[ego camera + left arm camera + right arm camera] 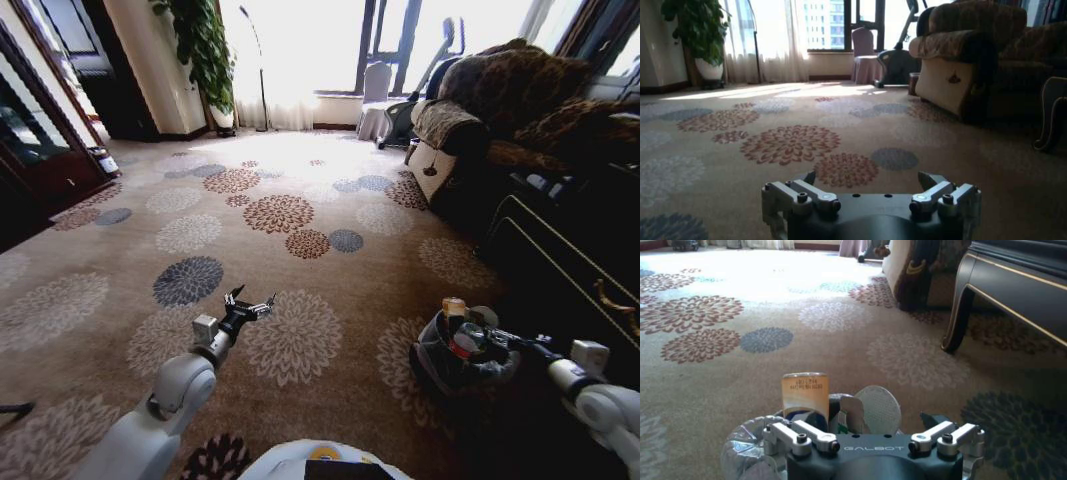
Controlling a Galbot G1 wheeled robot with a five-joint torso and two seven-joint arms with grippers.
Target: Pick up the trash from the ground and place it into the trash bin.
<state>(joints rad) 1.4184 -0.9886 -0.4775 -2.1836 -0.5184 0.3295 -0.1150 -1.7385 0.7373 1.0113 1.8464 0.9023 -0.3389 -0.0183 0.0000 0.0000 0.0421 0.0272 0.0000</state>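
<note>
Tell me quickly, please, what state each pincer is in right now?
Left pincer: open, holding nothing, above the carpet.
Right pincer: open, holding nothing, over the trash bin, which has trash in it.

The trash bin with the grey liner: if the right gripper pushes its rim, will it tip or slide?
The trash bin looks small and light, so it probably slides. Trash standing above the rim may topple. The right gripper hovers over it.
</note>
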